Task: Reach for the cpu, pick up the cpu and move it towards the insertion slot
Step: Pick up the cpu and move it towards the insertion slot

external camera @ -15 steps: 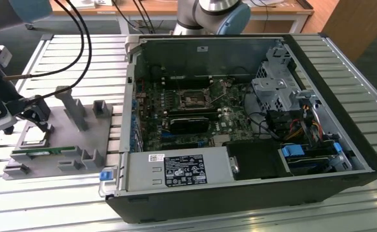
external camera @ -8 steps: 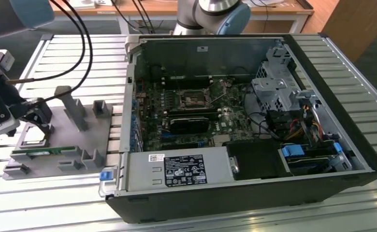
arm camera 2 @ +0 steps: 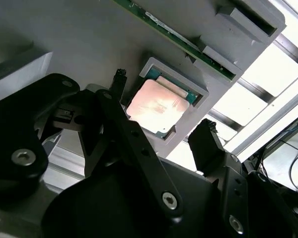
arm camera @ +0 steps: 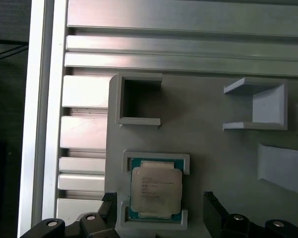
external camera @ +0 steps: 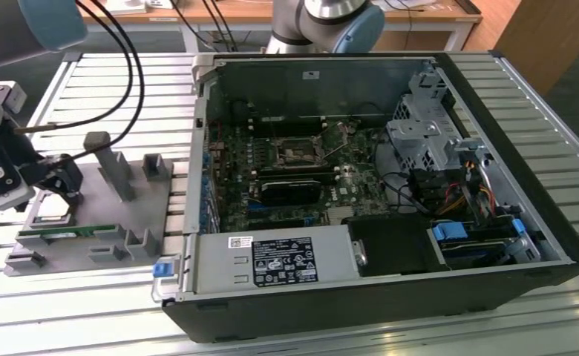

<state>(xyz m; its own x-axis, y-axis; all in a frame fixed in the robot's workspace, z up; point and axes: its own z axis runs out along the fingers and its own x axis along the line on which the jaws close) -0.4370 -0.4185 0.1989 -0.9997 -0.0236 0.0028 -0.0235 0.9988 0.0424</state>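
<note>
Reach looks basically done: the gripper (arm camera 2: 164, 100) hangs wide open right over the cpu (arm camera: 155, 188), 1 finger on each side, apparently not touching it. The cpu sits in its grey holder (external camera: 102, 211), not lifted yet. The slot (external camera: 295, 152) is well away from the gripper, inside the case (external camera: 369, 311), so the pickup and carry aren't done.

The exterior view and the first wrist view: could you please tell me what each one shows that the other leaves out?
Exterior view: the open computer case with the insertion slot on its green board, and the memory stick. First wrist view: the cpu up close, lying in its framed pocket, the open claw straddling it without touching. Both: the grey fixture plate and the slatted table.
</note>
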